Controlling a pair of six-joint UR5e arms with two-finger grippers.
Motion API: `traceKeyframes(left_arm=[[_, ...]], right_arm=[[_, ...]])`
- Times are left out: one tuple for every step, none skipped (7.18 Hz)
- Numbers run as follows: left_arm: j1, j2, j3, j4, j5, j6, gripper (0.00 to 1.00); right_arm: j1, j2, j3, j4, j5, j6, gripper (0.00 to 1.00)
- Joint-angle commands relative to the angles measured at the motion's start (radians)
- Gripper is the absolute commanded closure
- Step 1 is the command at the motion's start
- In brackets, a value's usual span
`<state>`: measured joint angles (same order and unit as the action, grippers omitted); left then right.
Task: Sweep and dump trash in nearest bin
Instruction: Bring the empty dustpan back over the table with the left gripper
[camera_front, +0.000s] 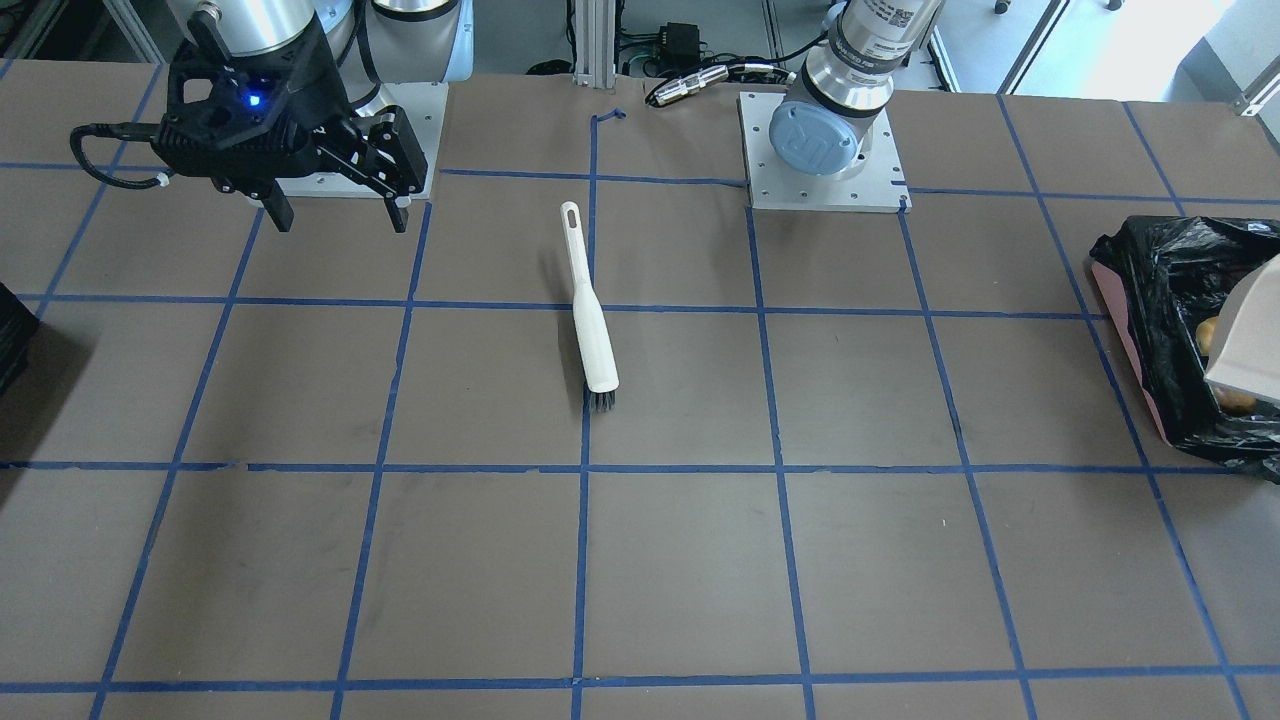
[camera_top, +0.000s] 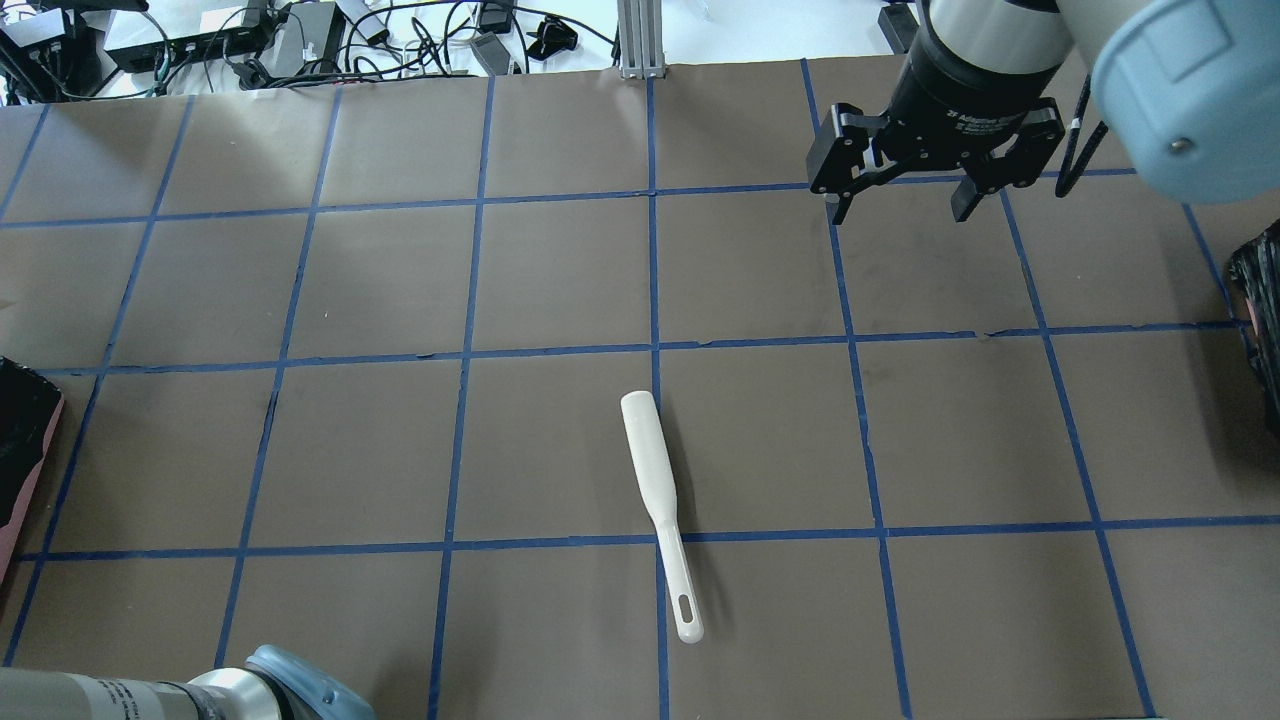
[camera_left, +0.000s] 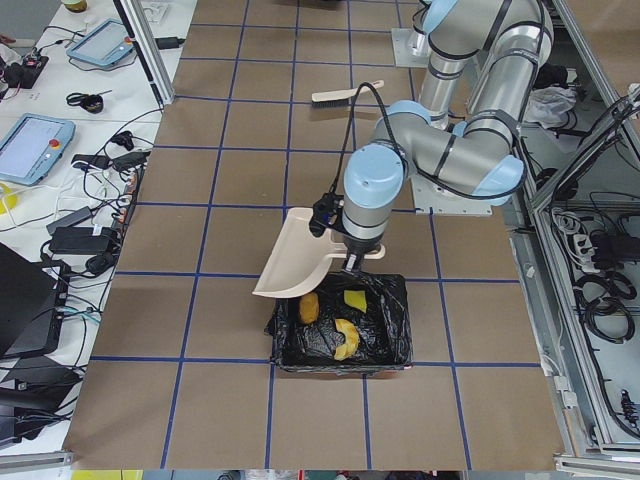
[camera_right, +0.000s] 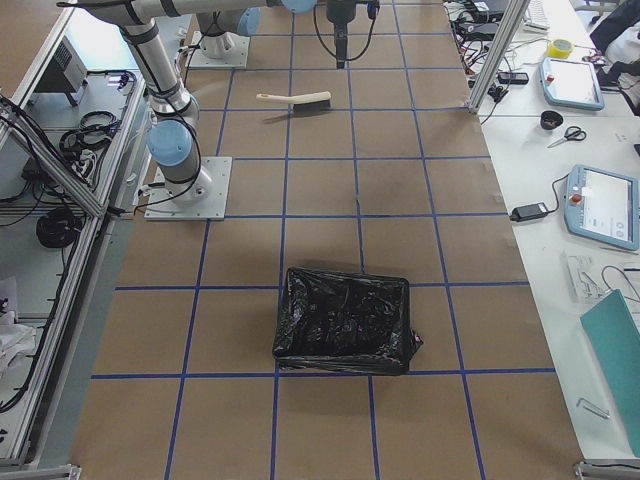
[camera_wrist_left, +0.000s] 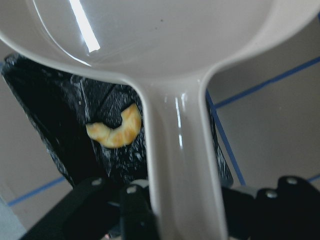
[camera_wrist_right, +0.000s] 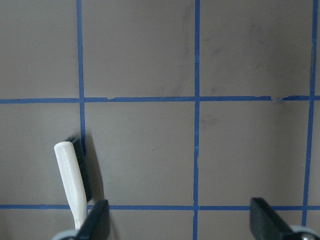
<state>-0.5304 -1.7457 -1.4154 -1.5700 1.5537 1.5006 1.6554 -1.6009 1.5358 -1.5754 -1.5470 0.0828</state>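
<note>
My left pincer (camera_wrist_left: 182, 210) grips the dustpan (camera_left: 295, 262) handle, apparently tipped over the bin (camera_left: 392, 338); trash (camera_wrist_left: 117, 131) lies below. Right pincer (camera_top: 900, 210) hangs wide.

Dustpan (camera_left: 296, 256) tilted above bin (camera_left: 340, 368) — potato lump (camera_left: 309, 306), sponge wedge (camera_left: 354, 300), croissant (camera_left: 345, 340) lie inside on black liner (camera_left: 386, 326).

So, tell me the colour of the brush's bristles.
Black bristles on a cream-white handle, clearest in the right wrist view.
</note>
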Motion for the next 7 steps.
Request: traceKeyframes(left_arm=[[-0.174,-0.006,-0.004,0.050,-0.040,-0.102,1.00],[-0.280,-0.009,-0.005,0.062,-0.055,-0.220,1.00],[-0.392,-0.005,-0.013,0.082,-0.052,-0.344,1.00],[-0.472,-0.002,-0.022,0.096,-0.053,-0.467,1.00],[-0.531,-0.014,-0.030,0.097,-0.058,-0.544,1.00],[-0.580,-0.020,-0.034,0.108,-0.058,-0.610,1.00],[-0.656,-0.017,-0.052,0.135,-0.058,-0.731,1.00]], right_arm=[[-0.003,-0.008,0.004,-0.038,-0.002,-0.015,0.00],[-0.003,-0.008,0.006,-0.040,-0.005,-0.015,0.00],[0.000,-0.010,0.013,-0.043,-0.004,-0.014,0.00],[0.000,-0.007,0.017,-0.041,-0.002,-0.015,0.00],[0.000,-0.007,0.021,-0.043,-0.002,-0.015,0.00],[-0.005,-0.007,0.021,-0.040,-0.004,-0.015,0.00],[-0.005,-0.007,0.021,-0.041,-0.004,-0.015,0.00]])
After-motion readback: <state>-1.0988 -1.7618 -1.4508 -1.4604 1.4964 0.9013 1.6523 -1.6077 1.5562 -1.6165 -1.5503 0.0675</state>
